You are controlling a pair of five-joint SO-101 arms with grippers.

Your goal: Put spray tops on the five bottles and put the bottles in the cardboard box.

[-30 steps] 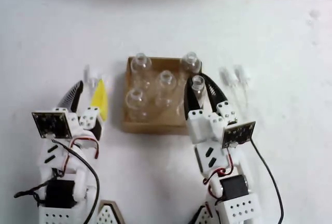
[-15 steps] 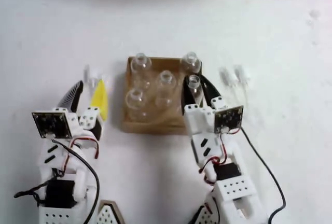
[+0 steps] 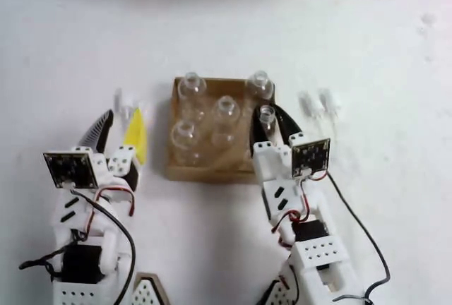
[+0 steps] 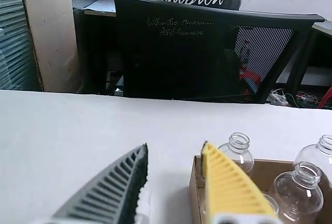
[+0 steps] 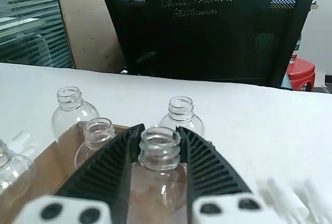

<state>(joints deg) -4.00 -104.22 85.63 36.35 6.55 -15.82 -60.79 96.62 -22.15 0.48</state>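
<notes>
Five clear, uncapped bottles stand in the cardboard box (image 3: 174,167). My right gripper (image 3: 268,118) is shut on the neck of the bottle (image 3: 266,112) at the box's right side. In the right wrist view, that bottle (image 5: 159,154) sits between the black fingers of my right gripper (image 5: 158,131). Left of the box, my left gripper (image 3: 120,127) rests open, with a small spray top (image 3: 120,100) just beyond its tips. The left wrist view has my left gripper (image 4: 174,150) with one grey finger and one yellow finger, wide apart with nothing between them. Two spray tops (image 3: 318,104) lie to the right of the box.
The other bottles (image 3: 191,86) (image 3: 259,82) (image 3: 226,107) (image 3: 183,134) crowd the box (image 5: 46,156). Bare white table stretches behind the box and to the far right. A black chair (image 4: 207,53) stands past the table's far edge.
My right arm has shifted left and forward, and its fingers have stayed closed about the bottle's neck. The left arm has stayed still.
</notes>
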